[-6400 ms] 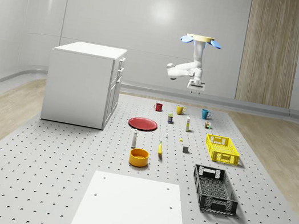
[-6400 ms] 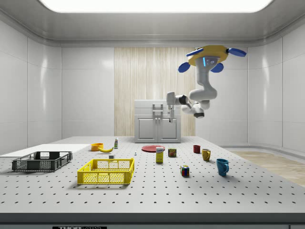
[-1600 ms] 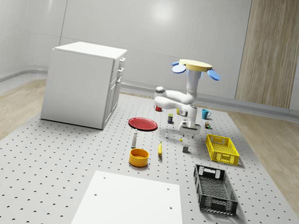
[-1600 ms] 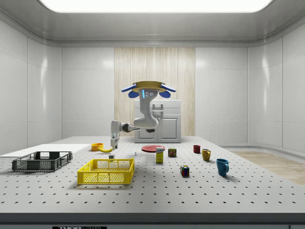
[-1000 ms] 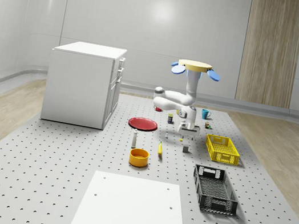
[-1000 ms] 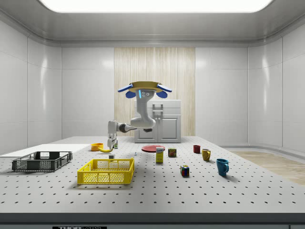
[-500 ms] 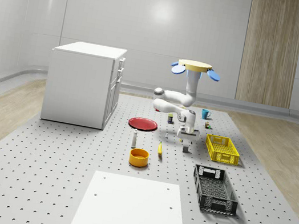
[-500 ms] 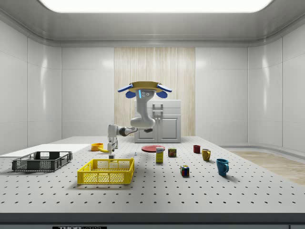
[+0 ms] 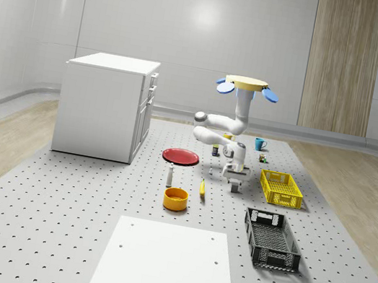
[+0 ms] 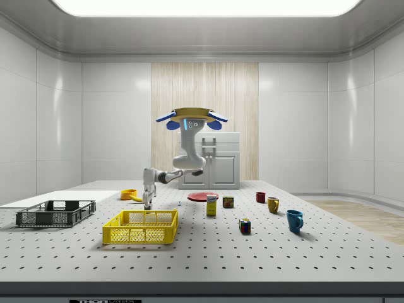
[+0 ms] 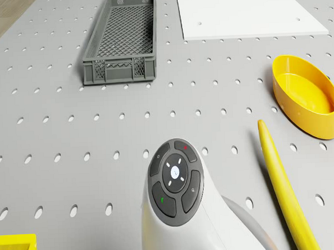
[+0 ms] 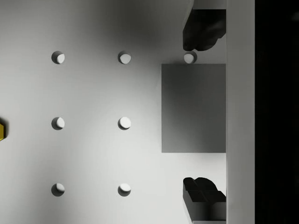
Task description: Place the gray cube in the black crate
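Pincer (image 12: pixel 204 114) is spread wide and sitting low around the gray cube (image 12: pixel 193 108), one finger on each side with a gap left on both, so nothing is pinched yet. The cube rests on the perforated bench (image 9: pixel 52 213), between the banana (image 9: pixel 203 187) and the yellow crate (image 9: pixel 281 188), and the drone (image 9: pixel 247 86) hovers above that spot with the arm folded down to it. So progress-wise it looks like the approach is basically done, but everything else is left: squeeze, lift, carry over to the black crate (image 9: pixel 271 238), which sits a bit nearer the whole-scene camera and looks empty, then drop it in. The bench is a big gray plate full of holes, with a white sheet (image 9: pixel 167 266) laid at the near end and a white cabinet (image 9: pixel 106 103) on it. Room around it is pale glossy walls, wood floor at the sides, one wood panel (image 9: pixel 342 62) on the back wall.
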Available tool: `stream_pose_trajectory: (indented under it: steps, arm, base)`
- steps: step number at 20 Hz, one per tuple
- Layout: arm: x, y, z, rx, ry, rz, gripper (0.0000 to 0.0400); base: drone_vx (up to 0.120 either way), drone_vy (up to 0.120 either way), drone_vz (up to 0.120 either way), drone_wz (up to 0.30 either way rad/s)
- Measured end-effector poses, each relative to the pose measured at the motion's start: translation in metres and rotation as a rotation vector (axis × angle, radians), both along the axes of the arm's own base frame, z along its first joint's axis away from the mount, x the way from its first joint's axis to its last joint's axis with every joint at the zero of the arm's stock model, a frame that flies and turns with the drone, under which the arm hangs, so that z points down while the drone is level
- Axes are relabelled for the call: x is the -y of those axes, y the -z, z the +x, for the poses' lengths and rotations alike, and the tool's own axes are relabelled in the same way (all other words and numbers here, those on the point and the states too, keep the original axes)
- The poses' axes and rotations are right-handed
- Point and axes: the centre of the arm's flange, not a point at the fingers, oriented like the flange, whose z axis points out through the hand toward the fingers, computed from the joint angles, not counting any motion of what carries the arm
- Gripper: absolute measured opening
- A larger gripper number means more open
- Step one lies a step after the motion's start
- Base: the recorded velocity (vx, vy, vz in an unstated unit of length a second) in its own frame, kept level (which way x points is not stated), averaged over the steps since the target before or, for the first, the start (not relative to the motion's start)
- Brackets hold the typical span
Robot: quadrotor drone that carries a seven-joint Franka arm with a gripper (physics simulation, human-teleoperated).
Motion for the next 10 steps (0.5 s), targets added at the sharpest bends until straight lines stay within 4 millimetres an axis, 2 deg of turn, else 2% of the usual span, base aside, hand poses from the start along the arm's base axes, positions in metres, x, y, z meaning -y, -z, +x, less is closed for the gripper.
stream_pose_trajectory:
  steps: [10]
  arm:
    - [0.0078,-0.0063,0.0,0.0,0.0,0.0,0.04]
  base:
    - [0.0,0.0,0.0,0.0]
